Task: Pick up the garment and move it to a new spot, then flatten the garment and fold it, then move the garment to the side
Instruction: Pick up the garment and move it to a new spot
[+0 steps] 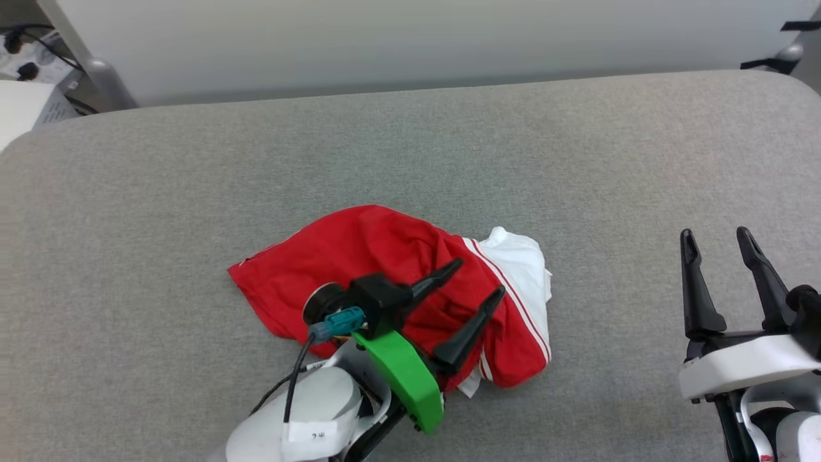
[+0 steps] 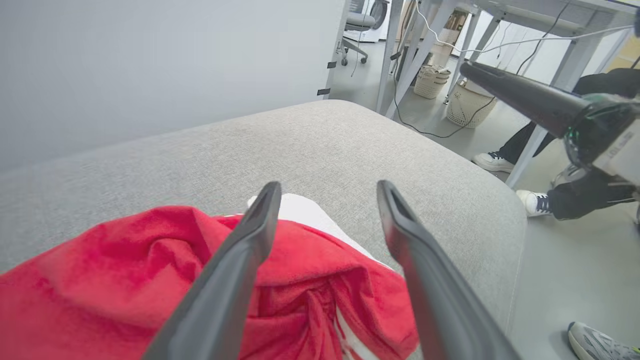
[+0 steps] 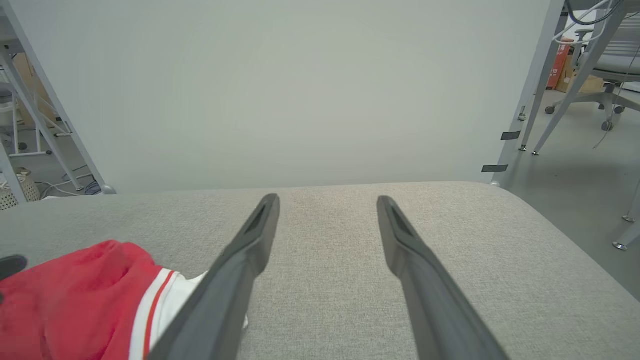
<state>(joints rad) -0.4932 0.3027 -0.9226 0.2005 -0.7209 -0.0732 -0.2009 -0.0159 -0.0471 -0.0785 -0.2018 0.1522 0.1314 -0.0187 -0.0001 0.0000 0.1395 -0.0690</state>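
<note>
Two pale woven baskets (image 2: pixel 432 80) stand on the floor past the table's end in the left wrist view; the nearer one seems to hold something folded and light, though what it is I cannot tell. The crumpled red soft-fabric sports shirt with a white sleeve and red-and-white striped trim (image 1: pixel 385 256) lies bunched on the wide grey fabric-covered table (image 1: pixel 577 160), near the front edge and left of the middle, its white sleeve turned toward the robot's right. The left gripper (image 1: pixel 478 277) reaches in from below, its forearm slanting up and to the right with a bright green guard (image 1: pixel 404 378) at the wrist; its two dark fingers are spread apart above the red cloth, with no fabric pinched between them. The right gripper (image 1: pixel 714 233) hangs well apart at the lower right, fingers pointing up the head view and likewise spread wide over bare table. The left wrist view adds a person's dark trouser legs and white shoes (image 2: pixel 492 161) under a desk. The right wrist view shows an office chair (image 3: pixel 600 65) beyond the pale wall panel (image 3: pixel 300 90).
</note>
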